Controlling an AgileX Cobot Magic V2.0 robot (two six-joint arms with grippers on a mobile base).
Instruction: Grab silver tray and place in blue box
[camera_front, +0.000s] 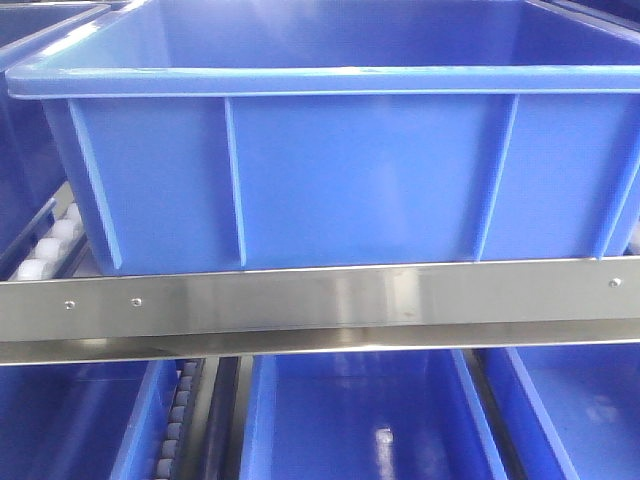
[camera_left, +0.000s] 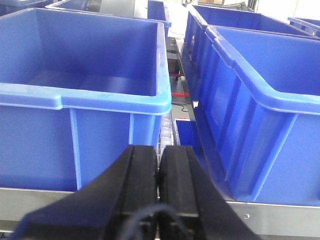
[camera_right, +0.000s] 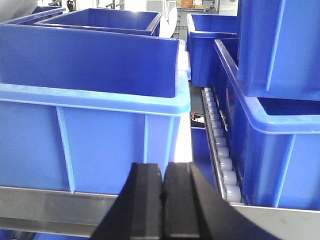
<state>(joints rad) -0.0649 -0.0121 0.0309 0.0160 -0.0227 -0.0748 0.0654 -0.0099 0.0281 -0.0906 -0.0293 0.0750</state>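
The blue box (camera_front: 340, 170) is a large bright-blue plastic bin with smooth walls, raised vertical ribs and a thick lipped rim; it sits at the front edge of an upper rack shelf, right behind the brushed steel rack rail (camera_front: 320, 305). What shows of its inside is bare. White conveyor rollers (camera_right: 222, 150) run along the shelf beside it, and more blue bins (camera_left: 260, 100) stand on either side and on the shelf below. The silver tray appears in no view. The left gripper (camera_left: 159, 165) has its black fingers pressed together on nothing, and the right gripper (camera_right: 163, 185) likewise, both just before the rail.
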